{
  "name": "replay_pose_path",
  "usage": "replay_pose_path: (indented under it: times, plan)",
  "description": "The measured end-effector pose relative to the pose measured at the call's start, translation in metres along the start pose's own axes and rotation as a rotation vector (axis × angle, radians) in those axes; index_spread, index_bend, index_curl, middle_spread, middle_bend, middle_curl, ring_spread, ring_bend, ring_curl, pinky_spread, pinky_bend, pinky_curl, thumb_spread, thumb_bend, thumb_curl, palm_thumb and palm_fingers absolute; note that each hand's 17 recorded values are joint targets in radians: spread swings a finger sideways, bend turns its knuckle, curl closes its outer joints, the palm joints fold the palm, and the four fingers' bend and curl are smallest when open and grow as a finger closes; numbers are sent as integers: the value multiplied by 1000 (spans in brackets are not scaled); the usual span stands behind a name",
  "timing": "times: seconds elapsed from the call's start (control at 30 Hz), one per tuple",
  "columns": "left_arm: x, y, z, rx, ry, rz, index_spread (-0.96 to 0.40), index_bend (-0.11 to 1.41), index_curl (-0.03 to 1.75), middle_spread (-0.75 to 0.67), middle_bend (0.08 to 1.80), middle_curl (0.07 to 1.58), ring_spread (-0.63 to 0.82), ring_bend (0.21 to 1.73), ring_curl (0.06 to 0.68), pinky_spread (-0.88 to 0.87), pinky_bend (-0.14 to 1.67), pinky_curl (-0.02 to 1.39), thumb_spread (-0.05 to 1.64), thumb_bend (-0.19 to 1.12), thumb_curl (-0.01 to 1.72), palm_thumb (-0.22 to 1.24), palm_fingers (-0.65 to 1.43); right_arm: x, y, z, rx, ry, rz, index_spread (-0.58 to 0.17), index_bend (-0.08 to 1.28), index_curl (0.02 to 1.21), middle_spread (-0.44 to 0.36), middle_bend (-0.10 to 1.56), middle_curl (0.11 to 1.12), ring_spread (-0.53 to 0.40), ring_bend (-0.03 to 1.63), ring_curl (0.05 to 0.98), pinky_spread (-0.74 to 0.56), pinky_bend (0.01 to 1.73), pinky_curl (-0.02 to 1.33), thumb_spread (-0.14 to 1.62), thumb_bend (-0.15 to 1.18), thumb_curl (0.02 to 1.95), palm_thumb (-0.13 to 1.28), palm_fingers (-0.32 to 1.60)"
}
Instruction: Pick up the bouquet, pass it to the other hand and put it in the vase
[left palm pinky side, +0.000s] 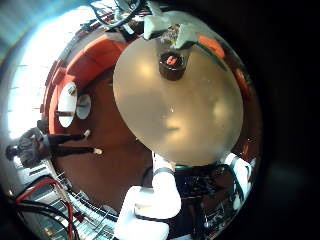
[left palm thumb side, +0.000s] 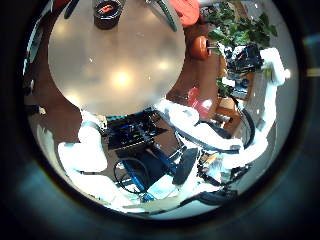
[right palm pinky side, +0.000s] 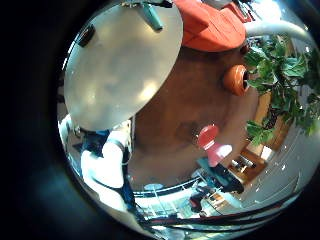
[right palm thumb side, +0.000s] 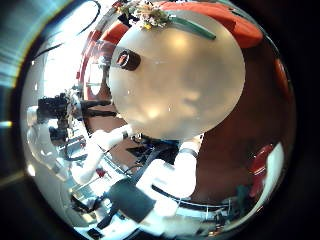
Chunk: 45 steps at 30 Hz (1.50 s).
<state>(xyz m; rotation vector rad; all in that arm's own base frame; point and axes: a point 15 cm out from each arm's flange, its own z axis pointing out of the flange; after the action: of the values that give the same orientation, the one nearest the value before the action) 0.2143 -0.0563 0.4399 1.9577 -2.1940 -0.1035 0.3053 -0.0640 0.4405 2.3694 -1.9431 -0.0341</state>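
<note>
The bouquet (right palm thumb side: 160, 17) lies untouched at the far edge of the round surface (right palm thumb side: 180, 85), well apart from the dark vase (left palm pinky side: 172, 65). Both hands hover high; I cannot tell how their fingers are set. Judging by this, pickup has not begun: one hand must descend to the stems.

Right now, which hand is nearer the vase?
Left, probably. Both hang high over the table, neither touching the vase; it shows larger in the palm views of the left hand than of the right hand.
</note>
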Motion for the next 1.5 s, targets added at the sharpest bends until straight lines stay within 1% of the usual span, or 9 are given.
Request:
replay_pose_path:
  times: [0.07,0.13,0.27,0.3,0.47,0.7,1.07,1.27,1.5]
  plan:
    - [0,4,2,-22,-19,21,0,187,303,477,188,293,586,450,215,559,209,313,1005,-25,230,-5,7,8,-18,3,31,11,-2,-376,139,248,-133,360,374,-32,661,294,267,447,277,1094,-12,257,64,472]
    - [2,6,4,-37,-36,53,0,188,312,472,187,293,584,442,212,559,202,311,1012,-22,238,2,16,14,-36,18,14,-5,9,-335,95,237,-134,390,390,-68,722,322,241,482,293,1095,-4,265,106,429]
    - [8,4,7,-57,-49,112,-1,183,324,467,186,293,581,435,212,554,195,310,1040,-12,254,36,22,18,-71,43,38,-132,62,-276,101,210,-120,407,403,-137,837,357,199,556,305,1108,4,282,203,378]
    - [11,4,8,-60,-48,124,-1,184,327,466,185,293,581,434,212,553,195,309,1048,-10,258,49,23,20,-82,48,58,-173,85,-261,104,199,-112,432,410,-157,910,370,188,575,300,1114,10,291,251,429]
    - [13,6,14,-79,-55,174,-1,180,335,464,185,292,584,434,212,550,195,308,1080,-13,269,94,24,41,-147,57,124,-291,175,-216,141,204,-82,476,434,-161,1008,414,97,698,319,1129,12,319,376,453]
    - [12,6,21,-112,-55,225,10,171,333,467,189,294,589,438,215,550,198,310,1111,-15,275,132,18,60,-215,92,86,-341,266,-191,179,237,-74,530,465,-174,1054,444,-18,797,330,1139,-16,337,441,453]
    - [5,-12,29,-93,-71,211,20,163,320,474,194,303,591,446,216,551,206,317,1125,-19,276,147,6,35,-291,146,149,-271,238,-219,268,339,-63,565,498,-166,1035,458,-58,783,280,1128,-17,373,518,444]
    - [1,-10,31,-94,-72,196,23,165,316,482,193,307,591,451,216,551,206,319,1127,-19,278,150,2,24,-300,190,72,-187,198,-236,289,378,-59,548,497,-123,980,448,0,792,257,1111,-29,381,471,385]
    - [-1,-9,30,-87,-71,193,32,163,312,484,194,309,596,456,217,552,207,322,1134,-19,277,156,-1,29,-313,213,78,-179,235,-243,284,399,-46,525,485,-79,957,426,62,792,221,1099,-26,391,447,386]
